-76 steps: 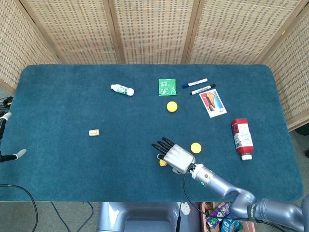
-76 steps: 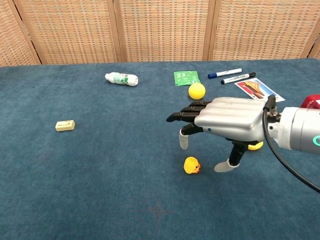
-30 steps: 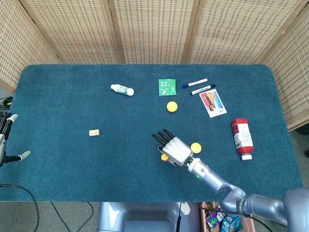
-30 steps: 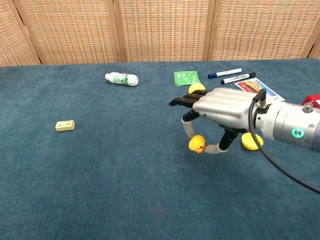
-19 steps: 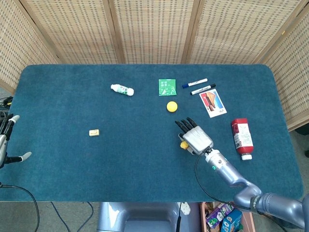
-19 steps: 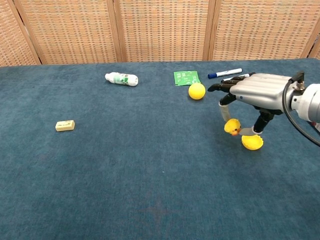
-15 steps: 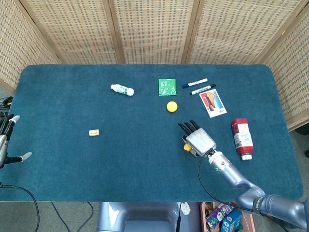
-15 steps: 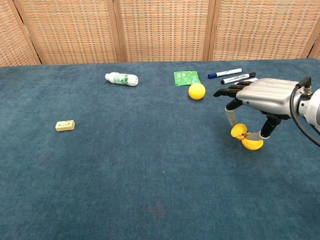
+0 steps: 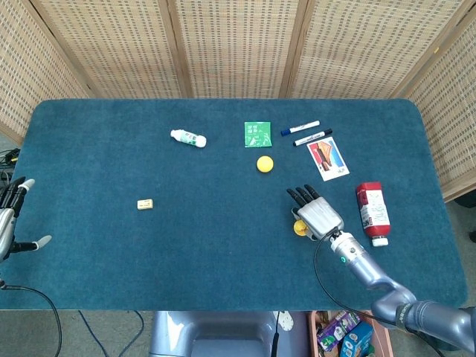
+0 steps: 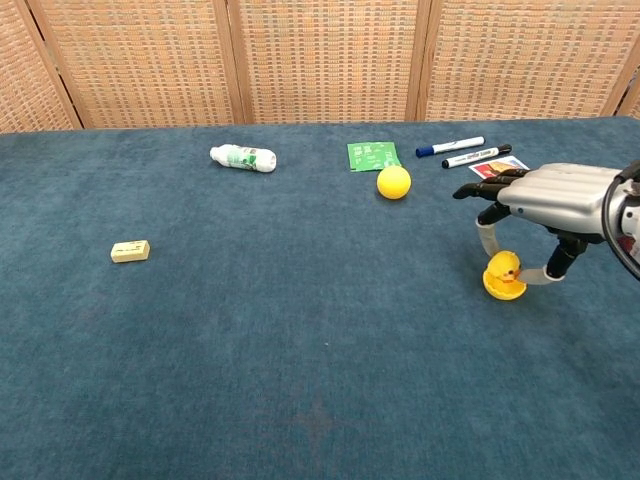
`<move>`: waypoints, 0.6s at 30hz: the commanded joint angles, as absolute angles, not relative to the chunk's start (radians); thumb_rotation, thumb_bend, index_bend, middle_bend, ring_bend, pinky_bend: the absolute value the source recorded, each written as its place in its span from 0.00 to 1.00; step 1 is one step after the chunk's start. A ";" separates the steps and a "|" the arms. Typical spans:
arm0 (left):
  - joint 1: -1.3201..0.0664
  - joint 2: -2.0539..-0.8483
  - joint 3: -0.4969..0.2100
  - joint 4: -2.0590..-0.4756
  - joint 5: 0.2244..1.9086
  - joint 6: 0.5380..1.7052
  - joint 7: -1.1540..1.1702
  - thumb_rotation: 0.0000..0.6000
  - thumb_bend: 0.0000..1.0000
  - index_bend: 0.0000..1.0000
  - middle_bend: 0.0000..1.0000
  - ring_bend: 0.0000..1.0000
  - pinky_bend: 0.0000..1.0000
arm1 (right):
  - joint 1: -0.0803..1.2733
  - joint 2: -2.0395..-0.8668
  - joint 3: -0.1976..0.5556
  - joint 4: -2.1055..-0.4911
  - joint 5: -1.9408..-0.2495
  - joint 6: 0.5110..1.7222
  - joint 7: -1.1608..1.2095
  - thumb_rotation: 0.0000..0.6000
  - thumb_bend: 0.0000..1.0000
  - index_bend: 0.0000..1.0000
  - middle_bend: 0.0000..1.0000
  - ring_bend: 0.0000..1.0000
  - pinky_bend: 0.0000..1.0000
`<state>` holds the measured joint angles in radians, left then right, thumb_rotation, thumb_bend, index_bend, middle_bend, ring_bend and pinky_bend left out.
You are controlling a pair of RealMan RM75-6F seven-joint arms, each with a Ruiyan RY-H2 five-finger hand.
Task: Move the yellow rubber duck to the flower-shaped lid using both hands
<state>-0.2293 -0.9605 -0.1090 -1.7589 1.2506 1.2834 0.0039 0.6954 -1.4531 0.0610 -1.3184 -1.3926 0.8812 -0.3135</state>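
Head view: right hand [image 9: 319, 213] palm down over the flower-shaped lid [image 9: 299, 227], duck hidden under it. Left hand [image 9: 9, 216] at far left edge, fingers apart, holding nothing.

Chest view: right hand [image 10: 553, 199] pinches yellow rubber duck [image 10: 502, 266] btwn thumb & finger, duck directly below the fingers, on the lid [image 10: 503, 288].

Light: bright, even, from overhead.
Shadows: faint, soft, close under objects on the table [image 9: 111, 245].
Glare: slight sheen on the right hand [image 10: 560, 195].
Focus: sharp across both views.
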 commanded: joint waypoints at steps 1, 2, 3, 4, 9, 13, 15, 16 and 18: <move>-0.229 -0.961 -0.108 -1.760 1.252 1.281 0.004 1.00 0.00 0.00 0.00 0.00 0.00 | 0.698 -1.459 0.057 -1.302 -1.388 0.872 -0.316 1.00 0.34 0.58 0.00 0.00 0.00; -0.230 -0.961 -0.108 -1.761 1.252 1.280 0.005 1.00 0.00 0.00 0.00 0.00 0.00 | 0.698 -1.460 0.056 -1.298 -1.385 0.868 -0.318 1.00 0.34 0.58 0.00 0.00 0.00; -0.230 -0.960 -0.108 -1.761 1.252 1.279 0.006 1.00 0.00 0.00 0.00 0.00 0.00 | 0.698 -1.460 0.055 -1.297 -1.384 0.866 -0.320 1.00 0.34 0.58 0.00 0.00 0.00; -0.230 -0.961 -0.108 -1.761 1.252 1.278 0.006 1.00 0.00 0.00 0.00 0.00 0.00 | 0.698 -1.460 0.054 -1.297 -1.384 0.866 -0.323 1.00 0.34 0.58 0.00 0.00 0.00; -0.230 -0.962 -0.108 -1.761 1.252 1.274 0.007 1.00 0.00 0.00 0.00 0.00 0.00 | 0.699 -1.454 0.051 -1.299 -1.379 0.863 -0.331 1.00 0.34 0.56 0.00 0.00 0.00; -0.230 -0.961 -0.109 -1.761 1.252 1.274 0.006 1.00 0.00 0.00 0.00 0.00 0.00 | 0.699 -1.448 0.048 -1.304 -1.378 0.859 -0.331 1.00 0.33 0.39 0.00 0.00 0.00; -0.230 -0.961 -0.109 -1.760 1.254 1.274 0.006 1.00 0.00 0.00 0.00 0.00 0.00 | 0.696 -1.444 0.047 -1.307 -1.377 0.863 -0.333 1.00 0.33 0.31 0.00 0.00 0.00; -0.229 -0.961 -0.108 -1.760 1.255 1.274 0.006 1.00 0.00 0.00 0.00 0.00 0.00 | 0.695 -1.443 0.047 -1.308 -1.375 0.865 -0.336 1.00 0.33 0.30 0.00 0.00 0.00; -0.229 -0.961 -0.108 -1.760 1.257 1.274 0.005 1.00 0.00 0.00 0.00 0.00 0.00 | 0.692 -1.441 0.046 -1.312 -1.373 0.870 -0.341 1.00 0.33 0.30 0.00 0.00 0.00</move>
<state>-0.2290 -0.9612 -0.1079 -1.7600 1.2569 1.2738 0.0049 0.6932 -1.4420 0.0462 -1.3104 -1.3739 0.8683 -0.3394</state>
